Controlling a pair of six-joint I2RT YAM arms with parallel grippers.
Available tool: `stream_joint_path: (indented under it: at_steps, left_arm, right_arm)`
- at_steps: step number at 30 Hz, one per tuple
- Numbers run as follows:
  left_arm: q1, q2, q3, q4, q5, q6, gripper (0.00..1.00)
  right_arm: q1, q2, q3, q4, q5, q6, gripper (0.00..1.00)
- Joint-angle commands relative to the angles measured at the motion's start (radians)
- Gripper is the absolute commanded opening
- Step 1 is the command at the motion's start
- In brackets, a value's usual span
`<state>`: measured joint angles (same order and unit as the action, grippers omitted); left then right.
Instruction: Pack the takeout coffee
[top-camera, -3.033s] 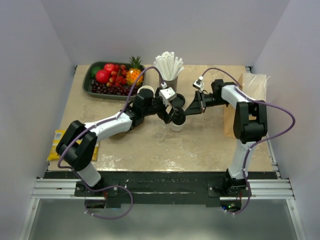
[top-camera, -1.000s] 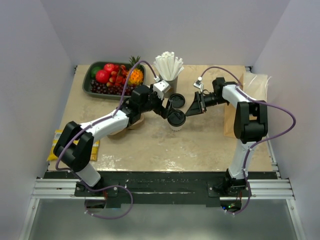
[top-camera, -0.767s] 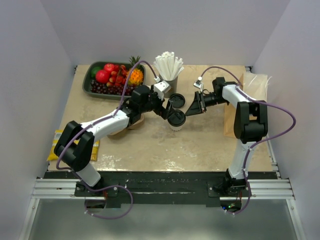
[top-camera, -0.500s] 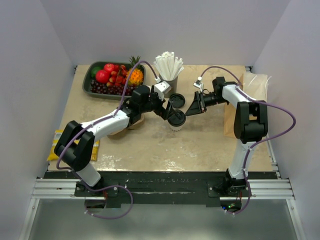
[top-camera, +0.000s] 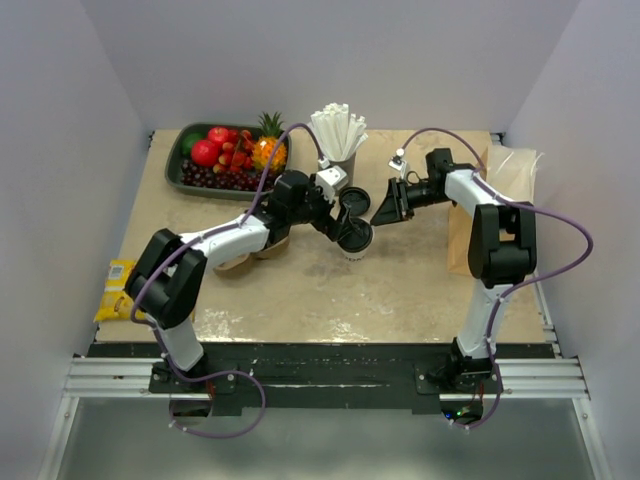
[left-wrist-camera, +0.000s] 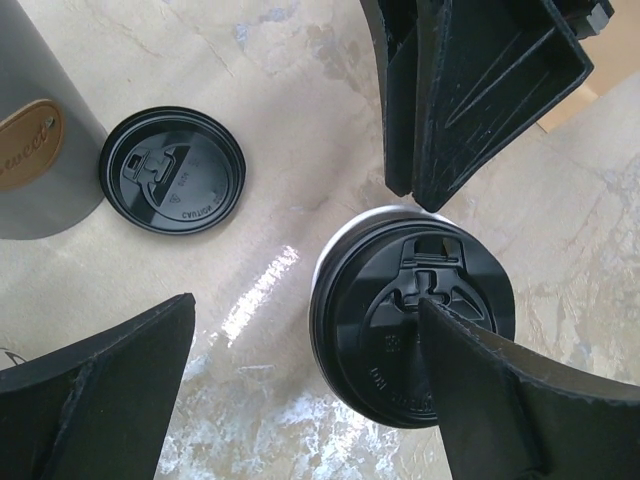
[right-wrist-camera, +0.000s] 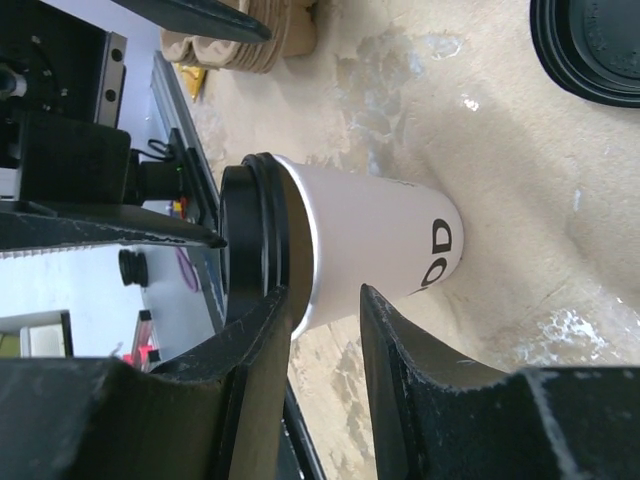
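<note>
The takeout coffee (top-camera: 353, 238), a white paper cup with a black lid, stands upright mid-table. It also shows in the left wrist view (left-wrist-camera: 412, 340) and the right wrist view (right-wrist-camera: 370, 245). My left gripper (top-camera: 337, 222) is open wide just above the cup, one finger over the lid's right side (left-wrist-camera: 305, 312). My right gripper (top-camera: 381, 214) is almost shut with a narrow gap and holds nothing. Its tips (right-wrist-camera: 325, 300) sit just right of the cup's rim. It also shows in the left wrist view (left-wrist-camera: 412, 195), by the lid's far edge.
A loose black lid (top-camera: 352, 200) (left-wrist-camera: 172, 172) lies behind the cup. A grey cup of white straws (top-camera: 340, 160) stands behind it. A brown paper bag (top-camera: 503, 185) stands at the right edge, the brown pulp carrier (top-camera: 255, 247) under my left forearm, a fruit tray (top-camera: 225, 155) far left.
My left arm has swung its elbow to the right and its gripper has edged slightly toward the cup. My right gripper has shifted down a little. The cup has stayed put.
</note>
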<state>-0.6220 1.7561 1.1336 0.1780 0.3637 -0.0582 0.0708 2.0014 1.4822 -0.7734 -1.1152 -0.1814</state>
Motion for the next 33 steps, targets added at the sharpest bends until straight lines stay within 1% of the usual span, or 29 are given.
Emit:
stream_joint_path:
  at_steps: [1,12,19,23,27,30,31,33]
  left_arm:
    - [0.001,0.016,0.049,0.034,0.011,0.023,0.97]
    - [-0.001,0.045,0.072,0.032,0.017,0.018,0.97]
    - [-0.001,0.054,0.091,0.025,0.014,0.024,0.97]
    - [-0.002,0.057,0.092,0.023,0.018,0.026,0.97]
    - [-0.001,0.066,0.101,0.020,0.020,0.026,0.97]
    - [-0.001,0.069,0.107,0.020,0.020,0.027,0.97]
    - [-0.001,0.071,0.109,0.020,0.020,0.027,0.97]
    - [-0.001,0.074,0.112,0.020,0.020,0.027,0.97]
  right_arm:
    - [-0.005,-0.061,-0.020,0.062,0.052,0.055,0.38]
    - [-0.003,-0.056,-0.065,0.135,0.135,0.129,0.39]
    - [-0.006,-0.090,-0.040,0.174,0.022,0.138,0.39]
    - [-0.006,-0.119,-0.028,0.213,0.035,0.158,0.39]
    - [-0.008,-0.113,-0.028,0.214,0.089,0.160,0.39]
    - [-0.008,-0.105,-0.039,0.212,0.192,0.166,0.38]
    - [-0.009,-0.102,-0.042,0.207,0.254,0.166,0.38]
    - [-0.009,-0.087,-0.045,0.198,0.305,0.171,0.38]
